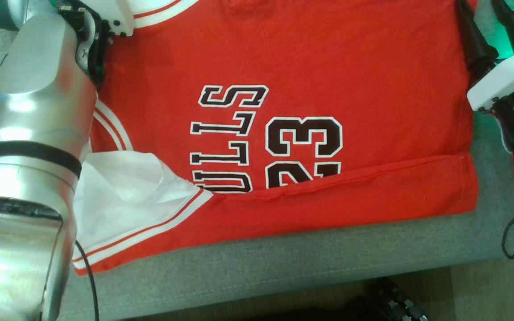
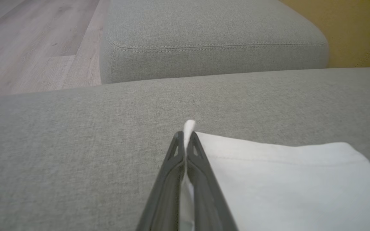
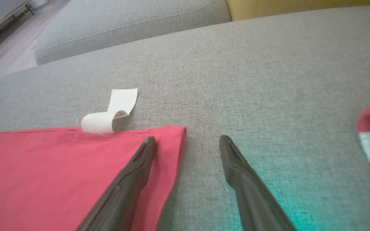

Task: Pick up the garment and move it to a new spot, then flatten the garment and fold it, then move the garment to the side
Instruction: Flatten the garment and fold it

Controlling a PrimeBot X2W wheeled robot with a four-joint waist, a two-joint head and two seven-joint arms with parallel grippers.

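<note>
Red jersey spread flat on grey cushion, close to its front edge. Left gripper pinched tight on the jersey's white edge. Right gripper wide apart at a red corner.

Beyond the jersey, the sofa cushion lies open; a curled label sits at the jersey's far edge.
</note>
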